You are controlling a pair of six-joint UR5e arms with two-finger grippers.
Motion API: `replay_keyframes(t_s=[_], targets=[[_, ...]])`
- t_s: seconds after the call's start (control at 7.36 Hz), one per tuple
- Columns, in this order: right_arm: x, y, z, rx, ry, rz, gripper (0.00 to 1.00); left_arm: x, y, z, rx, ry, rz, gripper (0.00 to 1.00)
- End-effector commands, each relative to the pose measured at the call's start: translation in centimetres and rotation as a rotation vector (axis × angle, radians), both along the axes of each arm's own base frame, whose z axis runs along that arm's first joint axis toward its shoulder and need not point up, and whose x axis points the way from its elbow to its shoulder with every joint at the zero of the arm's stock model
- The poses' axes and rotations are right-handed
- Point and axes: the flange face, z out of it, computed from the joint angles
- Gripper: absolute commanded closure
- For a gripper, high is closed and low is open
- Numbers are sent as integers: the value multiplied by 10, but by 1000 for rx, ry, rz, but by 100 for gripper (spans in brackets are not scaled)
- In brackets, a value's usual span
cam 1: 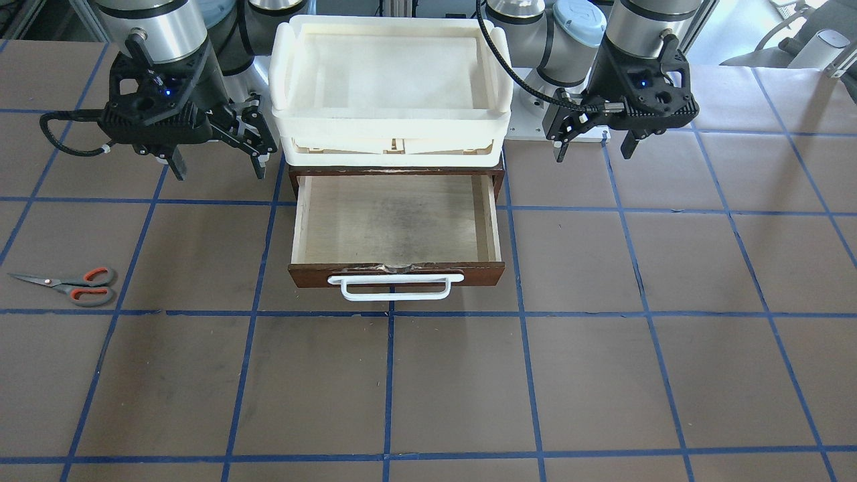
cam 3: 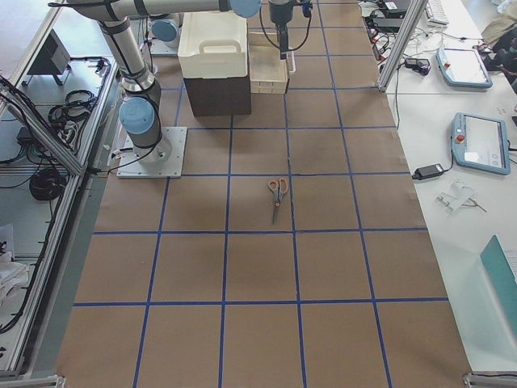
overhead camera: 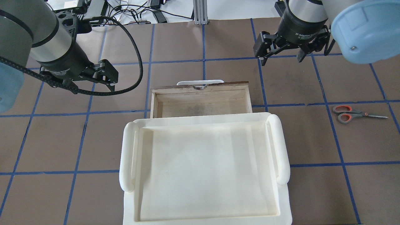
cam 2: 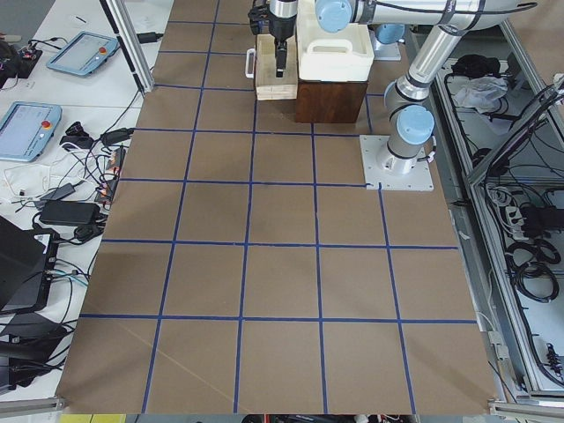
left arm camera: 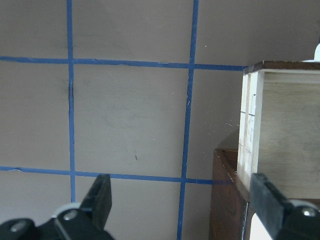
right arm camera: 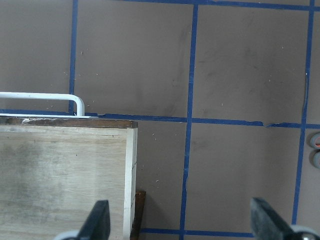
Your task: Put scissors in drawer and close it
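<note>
I find the drawer point(cam 1: 395, 221) pulled out and bare inside, its white handle point(cam 1: 395, 286) facing away from the robot, with a cream tray point(cam 1: 392, 130) on the cabinet above it. The scissors point(cam 1: 70, 286) lie flat and closed on the table point(cam 1: 602, 375), well apart from the drawer on the robot's right.

The right gripper point(cam 1: 219, 164) and the left gripper point(cam 1: 594, 152) each hang beside the drawer, fingers spread wide, holding nothing.

Risks, in my judgement:
- The scissors are thin and flat, so the fingers may scrape the table or slip off the blades.
- If they are released across a drawer wall, they could jam the closing.
- A hard push on the drawer front could shift the cabinet and tray.
</note>
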Motion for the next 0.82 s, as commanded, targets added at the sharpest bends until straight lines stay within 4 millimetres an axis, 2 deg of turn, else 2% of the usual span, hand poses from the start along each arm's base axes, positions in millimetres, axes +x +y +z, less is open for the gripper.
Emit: replay_keyframes(t_s=[0.0, 0.14, 0.27, 0.41, 0.68], targets=[[-8, -12, -19, 42, 17, 101, 0, 0, 0, -1, 2, 0, -1, 0], [-21, -13, -30, 69, 33, 144, 0, 0, 0, -1, 3, 0, -1, 0], [-39, -13, -50, 110, 48, 256, 0, -1, 0, -1, 3, 0, -2, 0], [-69, -12, -71, 148, 43, 312, 0, 0, 0, -1, 3, -1, 0, 0], [-151, -15, -100, 200, 11, 474, 0, 0, 0, -1, 5, -1, 0, 0]])
